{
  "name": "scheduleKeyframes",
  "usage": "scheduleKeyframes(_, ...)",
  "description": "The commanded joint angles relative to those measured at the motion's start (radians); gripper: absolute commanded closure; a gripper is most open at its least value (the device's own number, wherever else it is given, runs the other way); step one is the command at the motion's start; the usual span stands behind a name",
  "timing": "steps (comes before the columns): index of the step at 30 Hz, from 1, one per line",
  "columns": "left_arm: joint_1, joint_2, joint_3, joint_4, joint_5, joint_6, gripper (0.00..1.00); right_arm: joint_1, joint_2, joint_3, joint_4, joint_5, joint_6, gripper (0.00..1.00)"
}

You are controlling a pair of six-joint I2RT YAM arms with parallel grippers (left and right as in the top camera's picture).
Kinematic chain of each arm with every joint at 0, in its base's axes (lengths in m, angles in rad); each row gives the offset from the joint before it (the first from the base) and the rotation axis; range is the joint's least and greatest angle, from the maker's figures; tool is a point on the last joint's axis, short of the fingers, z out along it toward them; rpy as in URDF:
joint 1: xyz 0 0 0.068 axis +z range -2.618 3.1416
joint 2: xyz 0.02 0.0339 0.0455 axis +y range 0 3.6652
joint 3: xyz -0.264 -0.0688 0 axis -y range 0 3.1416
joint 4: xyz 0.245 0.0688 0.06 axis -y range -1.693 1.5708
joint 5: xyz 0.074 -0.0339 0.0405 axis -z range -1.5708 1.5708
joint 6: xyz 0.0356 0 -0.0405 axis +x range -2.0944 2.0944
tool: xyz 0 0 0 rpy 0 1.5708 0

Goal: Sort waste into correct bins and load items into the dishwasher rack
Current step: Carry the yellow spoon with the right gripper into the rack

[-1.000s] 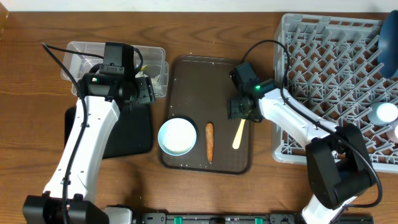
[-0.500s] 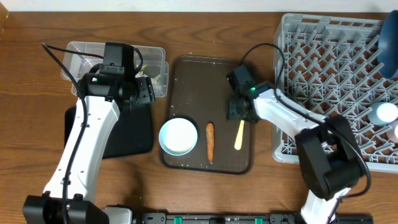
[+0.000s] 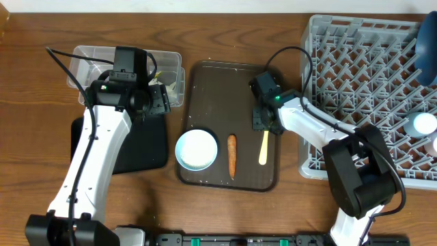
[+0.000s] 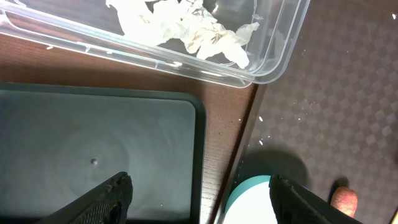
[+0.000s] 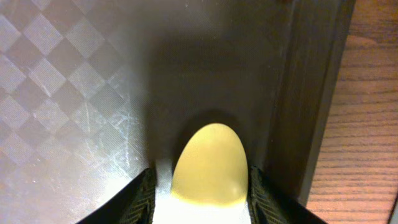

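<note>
- White links of my right arm have swung since a second ago; the elbow sits nearer the brown serving tray [image 3: 218, 89], and the right gripper [image 3: 263, 121] has edged slightly sideways over the same end of the pale yellow spoon [image 5: 208, 162]
- my left arm has not shifted at all; the spoon, the carrot piece [image 3: 231, 156] and the light blue bowl [image 3: 196, 150] lie much as they did
- in the right wrist view the spoon's rounded end sits directly between my two fingers, one on each side of it; I cannot tell whether they are pressing on it or only straddling it; the spoon lies flat on the brown tray, close to the tray's raised rim, with bare wood just beyond
- the left gripper [image 4: 199, 193] is spread wide and holds nothing; below it and between its fingers I see the corner of the black tray [image 4: 93, 143] and a strip of table; the bowl's rim shows near one fingertip and the carrot's end beside the same one
- ahead of that hand is the clear tub [image 4: 273, 56] with crumpled white tissue [image 4: 193, 28] inside; a few rice grains [image 4: 261, 118] dot the brown tray
- the wooden table [image 3: 273, 27] carries everything; the grey rack [image 3: 355, 61] stands beyond my right arm, a dark blue plate [image 3: 429, 48] at its far edge
</note>
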Motion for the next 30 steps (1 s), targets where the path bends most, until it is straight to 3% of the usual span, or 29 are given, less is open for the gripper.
scheduleKeyframes(1,0.005,-0.001,-0.005,-0.005,-0.011,-0.001,0.27,0.008,0.027,-0.006,-0.019,0.003,0.008,0.59)
scheduleKeyframes(19,0.005,-0.002,-0.005,-0.005,-0.011,-0.001,0.27,0.006,0.027,-0.002,-0.024,-0.036,0.006,0.69)
scheduleKeyframes(30,0.005,-0.001,-0.005,-0.005,-0.011,-0.001,0.27,-0.011,-0.01,0.141,-0.132,-0.054,-0.128,0.69)
